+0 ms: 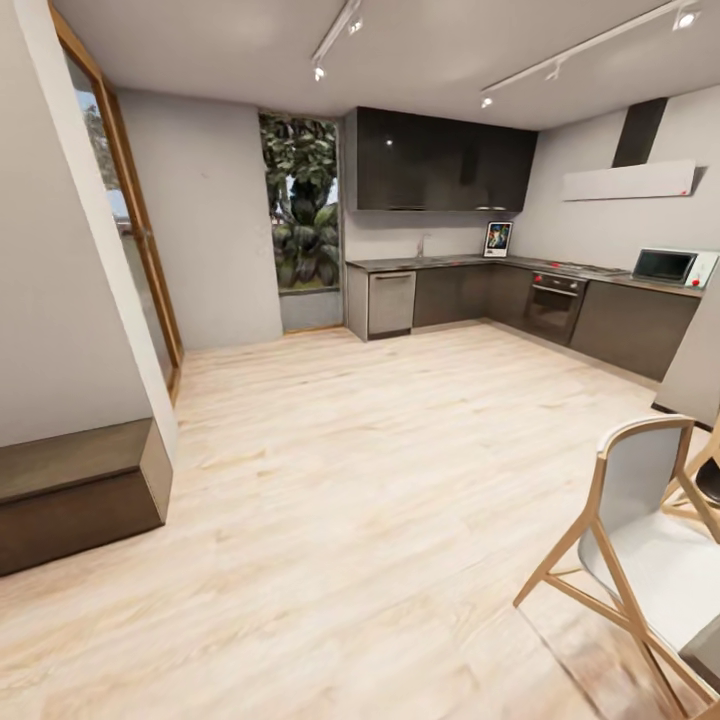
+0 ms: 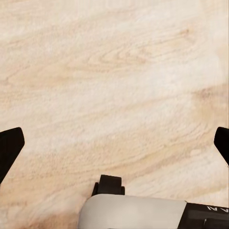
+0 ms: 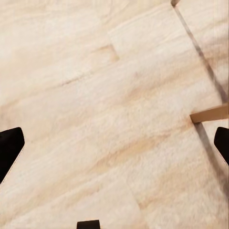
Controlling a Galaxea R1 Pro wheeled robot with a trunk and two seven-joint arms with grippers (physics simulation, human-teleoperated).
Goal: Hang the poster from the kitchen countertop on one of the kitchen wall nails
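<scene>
a wide pale wood-plank floor (image 1: 360,470) runs from the robot to an l-shaped kitchen countertop (image 1: 450,262) at the far wall, grey steel over dark cabinet fronts, with dark glossy wall cabinets (image 1: 440,160) above it. the poster (image 1: 497,239) stands upright on the countertop in the far corner, leaning against the pale wall, well apart from both grippers; its lettering is too small to read from here. along the same run sit a steel dishwasher front (image 1: 391,303), a built-in oven (image 1: 553,305) and a microwave (image 1: 668,266), with a white hood (image 1: 628,181) above. a tall window with green plants (image 1: 303,205) breaks the back wall, and a wood-framed glass door (image 1: 135,220) lines one side. a low dark wooden bench (image 1: 75,495) juts from a pale partition, and a white chair with a light wood frame (image 1: 640,540) stands close by on the other side; between them the floor lies open toward the kitchen. the left gripper (image 2: 114,143) hangs over bare planks, its dark fingertips (image 2: 9,148) spread wide. the right gripper (image 3: 114,143) is likewise spread, fingertips (image 3: 9,148) far apart, with a wooden chair leg (image 3: 210,113) just beyond one tip.
</scene>
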